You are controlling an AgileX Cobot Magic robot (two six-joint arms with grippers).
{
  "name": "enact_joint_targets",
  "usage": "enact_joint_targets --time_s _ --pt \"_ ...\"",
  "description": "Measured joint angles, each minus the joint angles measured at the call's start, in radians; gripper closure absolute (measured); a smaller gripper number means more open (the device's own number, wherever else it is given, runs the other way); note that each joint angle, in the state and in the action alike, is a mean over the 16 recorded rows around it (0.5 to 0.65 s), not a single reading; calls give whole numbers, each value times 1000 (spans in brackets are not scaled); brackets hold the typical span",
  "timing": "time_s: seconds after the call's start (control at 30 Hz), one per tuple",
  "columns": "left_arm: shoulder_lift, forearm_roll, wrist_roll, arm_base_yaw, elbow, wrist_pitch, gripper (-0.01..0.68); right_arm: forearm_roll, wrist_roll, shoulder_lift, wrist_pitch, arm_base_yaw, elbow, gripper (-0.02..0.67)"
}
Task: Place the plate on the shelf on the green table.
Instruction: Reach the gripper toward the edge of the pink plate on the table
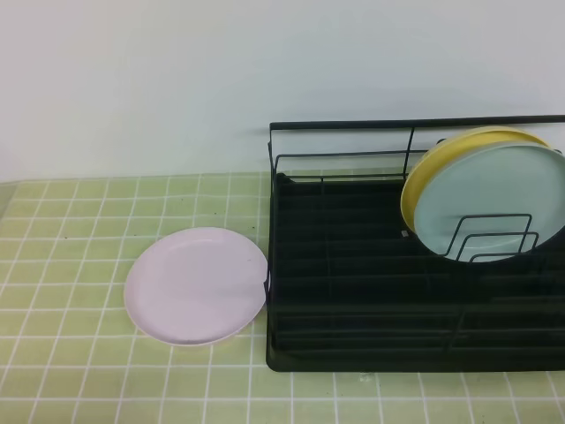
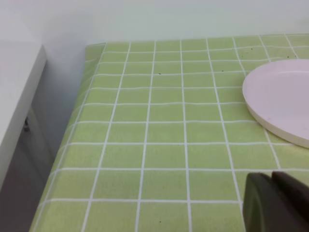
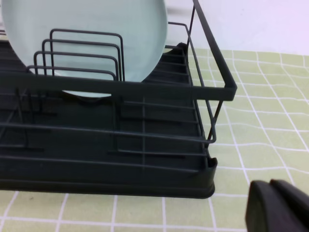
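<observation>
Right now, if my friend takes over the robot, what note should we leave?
Left gripper: shut, holding nothing, low over the green table, near the pink plate.
Right gripper: shut, holding nothing, by the near corner of the black dish rack.
The pink plate lies flat on the tiles, just left of the rack, its rim at the rack's edge.
A pale blue-green plate and a yellow plate stand upright at the rack's right end.
Done: nothing yet.
Left: grasp the pink plate and set it in the rack; the left part looks free.

Kitchen-style setup: green tiled table (image 1: 88, 221) w/ black dish rack (image 1: 353, 291) holding plates (image 1: 490, 199).
</observation>
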Motion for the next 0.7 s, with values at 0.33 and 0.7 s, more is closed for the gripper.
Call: enact_joint_targets --time_s 0.33,0.7 --pt "0 0 0 0 0 0 673 0 0 0 0 0 -2 650" --pt "0 0 0 0 0 0 673 0 0 0 0 0 -5 650"
